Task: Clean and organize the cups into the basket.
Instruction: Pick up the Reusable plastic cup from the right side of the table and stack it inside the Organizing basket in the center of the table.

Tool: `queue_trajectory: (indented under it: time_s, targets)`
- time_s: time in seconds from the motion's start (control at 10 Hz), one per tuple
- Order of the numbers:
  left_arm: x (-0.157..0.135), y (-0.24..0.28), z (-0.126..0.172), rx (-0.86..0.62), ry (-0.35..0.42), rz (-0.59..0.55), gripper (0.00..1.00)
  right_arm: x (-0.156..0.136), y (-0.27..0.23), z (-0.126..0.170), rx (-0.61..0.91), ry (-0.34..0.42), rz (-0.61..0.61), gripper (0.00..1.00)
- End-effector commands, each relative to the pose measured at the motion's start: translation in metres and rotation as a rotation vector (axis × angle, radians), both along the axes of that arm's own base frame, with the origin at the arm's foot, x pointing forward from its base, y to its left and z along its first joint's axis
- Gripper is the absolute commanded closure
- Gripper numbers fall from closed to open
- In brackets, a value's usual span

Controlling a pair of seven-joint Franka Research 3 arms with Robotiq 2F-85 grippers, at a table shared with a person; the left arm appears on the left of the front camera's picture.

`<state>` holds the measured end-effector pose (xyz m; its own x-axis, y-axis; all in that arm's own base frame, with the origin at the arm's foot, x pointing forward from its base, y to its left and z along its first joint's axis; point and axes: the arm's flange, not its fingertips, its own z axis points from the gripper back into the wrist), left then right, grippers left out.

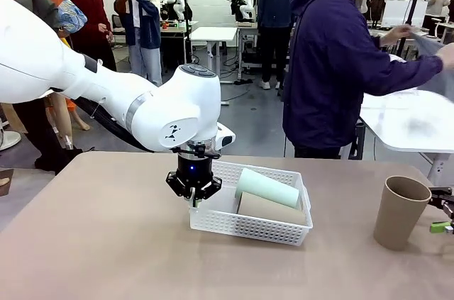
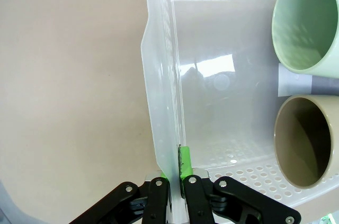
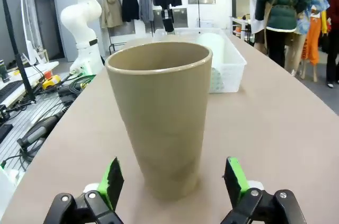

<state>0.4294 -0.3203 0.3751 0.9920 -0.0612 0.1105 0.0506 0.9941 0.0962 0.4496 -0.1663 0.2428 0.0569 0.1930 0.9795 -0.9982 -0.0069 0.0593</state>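
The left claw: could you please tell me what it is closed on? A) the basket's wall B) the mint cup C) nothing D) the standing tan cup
A: in the left wrist view the left claw is pinched shut on the side wall of the basket, with one finger on each side of it.

Bright, even overhead light. Soft shadows cast on table. Glare reflected off basket floor. Wrist-view edges bent by wide-angle lens.
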Motion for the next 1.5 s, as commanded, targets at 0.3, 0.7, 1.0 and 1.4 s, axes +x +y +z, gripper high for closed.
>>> queue_trajectory:
  time_s: [0.3, 0.7, 1.0, 1.4]
  targets:
    - [0.0, 0.0, 0.0, -0.001, -0.003, -0.001, 1.0, -0.001, 0.024, -0.007, 0.009, 0.003, 0.022, 0.0]
    - [0.0, 0.0, 0.0, -0.001, -0.003, -0.001, 1.0, 0.001, 0.042, -0.015, 0.033, 0.008, 0.061, 0.0]
    - [0.0, 0.0, 0.0, -0.001, -0.003, -0.001, 1.0, 0.003, 0.061, -0.022, 0.031, 0.015, 0.095, 0.0]
    - [0.0, 0.0, 0.0, -0.001, -0.003, -0.001, 1.0, 0.002, 0.08, -0.024, 0.058, 0.003, 0.146, 0.0]
